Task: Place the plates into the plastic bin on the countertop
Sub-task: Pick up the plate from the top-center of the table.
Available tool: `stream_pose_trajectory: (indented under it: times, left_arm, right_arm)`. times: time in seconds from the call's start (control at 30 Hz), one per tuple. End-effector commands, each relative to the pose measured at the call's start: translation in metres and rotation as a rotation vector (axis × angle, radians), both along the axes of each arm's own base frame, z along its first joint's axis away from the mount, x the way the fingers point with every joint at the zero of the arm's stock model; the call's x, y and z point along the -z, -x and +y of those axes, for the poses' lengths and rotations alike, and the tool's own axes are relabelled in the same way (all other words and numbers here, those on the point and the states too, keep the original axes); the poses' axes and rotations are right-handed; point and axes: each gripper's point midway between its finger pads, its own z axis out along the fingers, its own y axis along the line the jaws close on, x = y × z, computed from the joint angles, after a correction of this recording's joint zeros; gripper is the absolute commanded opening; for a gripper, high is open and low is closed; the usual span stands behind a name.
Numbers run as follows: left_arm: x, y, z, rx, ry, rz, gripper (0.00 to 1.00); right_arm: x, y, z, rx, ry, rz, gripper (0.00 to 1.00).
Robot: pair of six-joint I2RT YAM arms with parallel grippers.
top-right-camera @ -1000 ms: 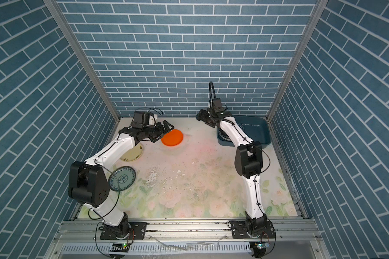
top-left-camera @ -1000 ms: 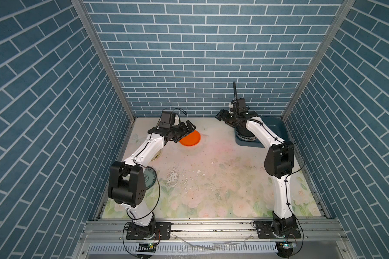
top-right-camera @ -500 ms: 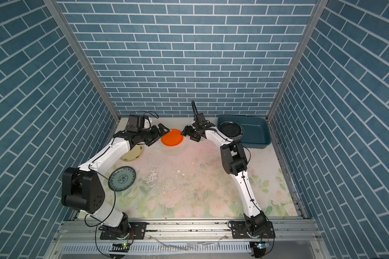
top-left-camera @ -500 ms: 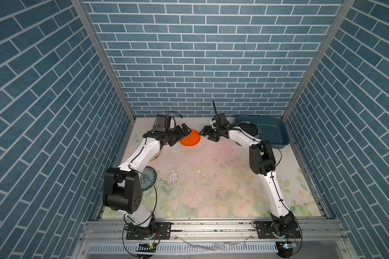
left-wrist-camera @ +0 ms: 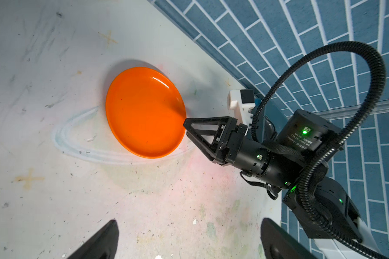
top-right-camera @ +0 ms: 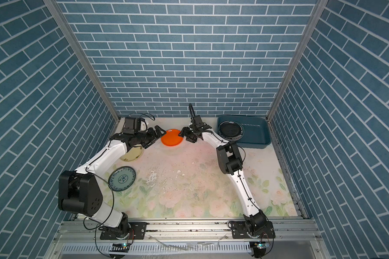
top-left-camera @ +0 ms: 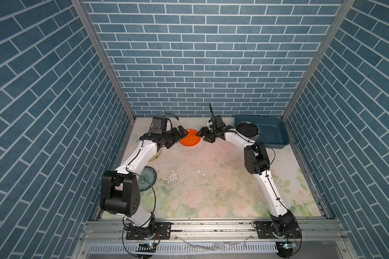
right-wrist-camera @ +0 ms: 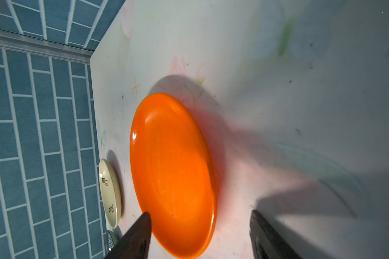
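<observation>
Moved: right arm, from above the dark teal-blue rectangular plastic bin (top-left-camera: pixel 273 136) across to the round orange plate (top-left-camera: pixel 189 141).
Right gripper (top-left-camera: pixel 200 136): jaws apart, straddling that plate's right rim, one fingertip (left-wrist-camera: pixel 189 123) at the rim; not clamped.
Left gripper (left-wrist-camera: pixel 189 240): jaws wide apart, empty, just left of the same plate.
Orange plate: flat on the pale floral countertop (top-left-camera: pixel 211 179), upper centre.
Plastic bin: upper right, holding a black plate (top-left-camera: pixel 246 132) with a lettered rim.
Cream-yellow plate (top-right-camera: pixel 131 153) and blue-patterned celadon plate (top-right-camera: pixel 121 178): left side, on the countertop.
</observation>
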Motion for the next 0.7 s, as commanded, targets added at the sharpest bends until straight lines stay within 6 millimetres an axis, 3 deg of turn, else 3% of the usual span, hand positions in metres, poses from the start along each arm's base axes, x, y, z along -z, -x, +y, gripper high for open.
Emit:
stream_pose_trajectory:
  times: [0.0, 0.27, 0.6, 0.67]
  left_arm:
    - [0.01, 0.008, 0.008, -0.001, -0.019, 0.027, 1.0]
    - [0.017, 0.013, 0.016, -0.014, -0.025, 0.045, 1.0]
    - [0.014, 0.016, 0.019, -0.018, -0.024, 0.037, 1.0]
    - [0.014, 0.016, 0.019, -0.019, -0.024, 0.036, 1.0]
  right_arm:
    - [0.014, 0.006, 0.01, -0.008, -0.013, 0.053, 0.67]
    - [0.027, 0.015, 0.017, -0.023, -0.001, 0.097, 0.59]
    - [0.034, 0.018, 0.011, -0.006, 0.036, 0.122, 0.32]
    - [0.034, 0.018, 0.011, -0.002, 0.04, 0.122, 0.22]
